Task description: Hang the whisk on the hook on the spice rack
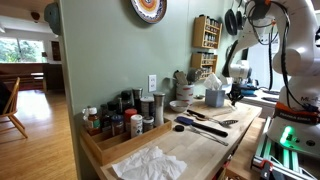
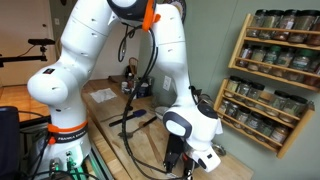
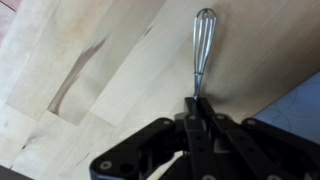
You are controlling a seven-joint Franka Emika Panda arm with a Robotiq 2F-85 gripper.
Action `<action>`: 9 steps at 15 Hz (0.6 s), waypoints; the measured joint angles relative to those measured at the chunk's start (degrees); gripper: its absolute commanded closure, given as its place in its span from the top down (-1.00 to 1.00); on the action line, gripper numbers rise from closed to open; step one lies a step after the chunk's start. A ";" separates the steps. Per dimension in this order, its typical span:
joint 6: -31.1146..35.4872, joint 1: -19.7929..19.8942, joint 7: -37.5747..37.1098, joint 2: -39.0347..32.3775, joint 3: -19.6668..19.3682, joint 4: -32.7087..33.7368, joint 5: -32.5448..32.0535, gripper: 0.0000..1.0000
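Note:
In the wrist view a metal whisk (image 3: 204,40) lies along the light wooden counter (image 3: 90,60), wire head pointing away. My gripper (image 3: 197,106) is shut on its handle. In both exterior views the gripper (image 1: 236,92) (image 2: 176,152) is low over the counter, and the whisk is too small to make out there. The spice rack (image 1: 207,32), a small wooden shelf unit of little jars, hangs on the green wall above and behind the gripper. It also shows in an exterior view (image 2: 272,68). I cannot make out a hook on it.
A long low wooden tray (image 1: 105,148) of bottles and shakers stands near the counter's end, with a white cloth (image 1: 150,163) in front. Dark utensils (image 1: 205,124) lie mid-counter. A bowl (image 1: 180,105) and a container (image 1: 215,97) stand by the wall.

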State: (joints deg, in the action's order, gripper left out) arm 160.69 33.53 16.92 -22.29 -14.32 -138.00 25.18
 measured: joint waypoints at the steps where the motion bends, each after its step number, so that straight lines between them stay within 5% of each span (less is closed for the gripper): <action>1: -0.34 1.02 1.39 1.25 0.07 -0.36 -0.26 -0.96; 9: -12.91 6.86 22.93 19.30 0.87 -9.82 4.71 -0.96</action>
State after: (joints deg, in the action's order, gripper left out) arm 147.78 40.39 39.84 -3.00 -13.45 -147.82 29.89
